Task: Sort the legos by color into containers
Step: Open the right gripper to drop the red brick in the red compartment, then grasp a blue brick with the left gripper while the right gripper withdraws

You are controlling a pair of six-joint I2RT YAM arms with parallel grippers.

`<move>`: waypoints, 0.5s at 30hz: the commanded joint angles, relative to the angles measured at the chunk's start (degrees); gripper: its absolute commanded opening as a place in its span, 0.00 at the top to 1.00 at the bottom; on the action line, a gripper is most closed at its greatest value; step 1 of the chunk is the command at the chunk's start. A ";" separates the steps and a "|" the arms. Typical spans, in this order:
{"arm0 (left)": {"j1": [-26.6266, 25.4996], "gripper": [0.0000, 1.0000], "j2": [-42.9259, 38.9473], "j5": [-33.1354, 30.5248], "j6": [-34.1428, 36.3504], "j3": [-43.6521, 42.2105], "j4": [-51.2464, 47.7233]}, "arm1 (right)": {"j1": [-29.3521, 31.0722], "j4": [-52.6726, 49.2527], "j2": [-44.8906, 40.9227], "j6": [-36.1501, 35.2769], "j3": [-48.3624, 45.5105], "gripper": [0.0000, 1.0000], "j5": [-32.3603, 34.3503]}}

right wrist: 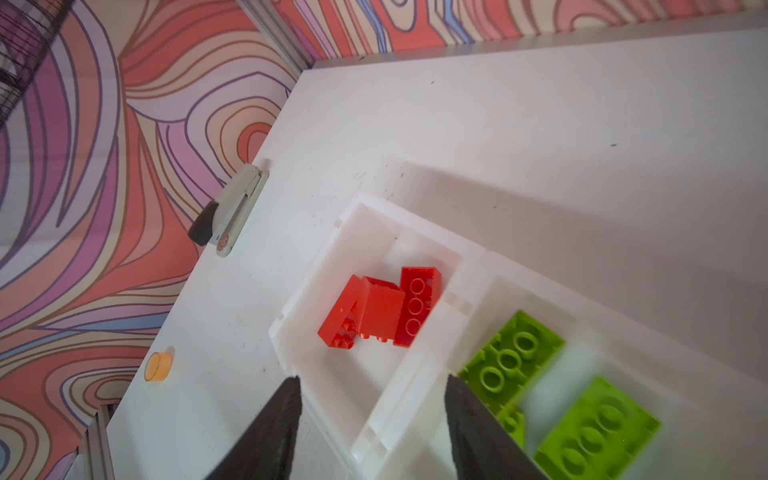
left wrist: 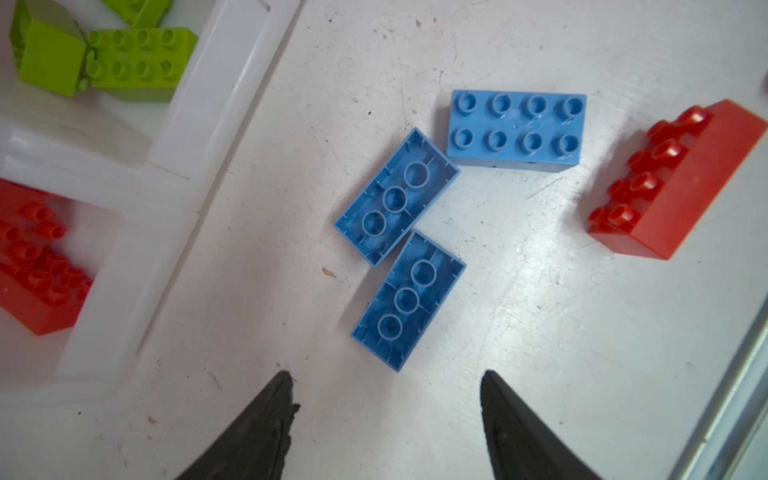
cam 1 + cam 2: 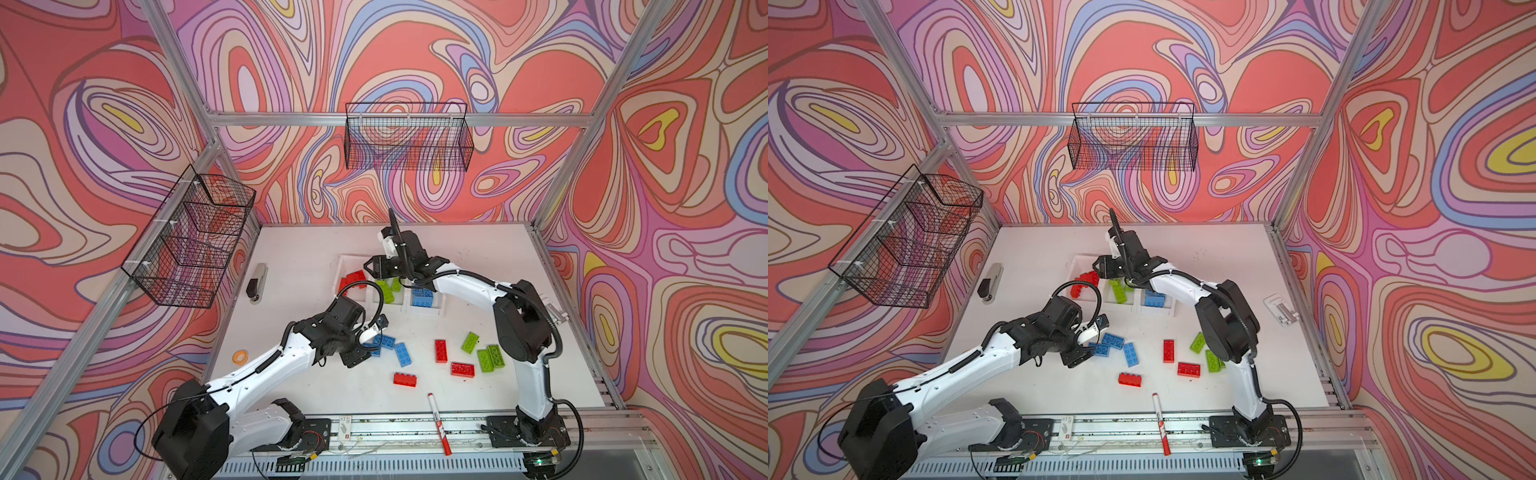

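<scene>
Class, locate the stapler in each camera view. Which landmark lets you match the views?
In a top view: stapler at the table's left edge, left of the containers.
In a top view: stapler, same spot.
Left wrist: not in it.
Right wrist: stapler by the table edge, beyond the red-brick compartment.
Shared landmark: that compartment, in all four.

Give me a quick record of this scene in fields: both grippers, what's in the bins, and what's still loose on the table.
left gripper: open, empty, over the loose blue bricks
right gripper: open, empty, above the red bin
bins: sorted red bricks, sorted green bricks, sorted blue bricks, one colour per bin
loose on table: three blue, three loose red bricks, three loose green bricks
other items: marker pen, stapler, tape roll
</scene>
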 commanded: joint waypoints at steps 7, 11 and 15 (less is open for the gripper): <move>-1.64 0.26 7.69 2.40 10.99 4.50 -2.87 | -8.59 1.48 -15.25 -1.06 -13.08 0.41 4.71; -1.64 0.27 10.23 2.05 11.72 5.34 -4.67 | -10.28 1.47 -17.63 -0.93 -16.05 0.41 5.03; -1.64 0.28 12.98 1.07 12.49 4.91 -2.26 | -10.73 2.24 -18.56 -0.87 -17.38 0.41 4.47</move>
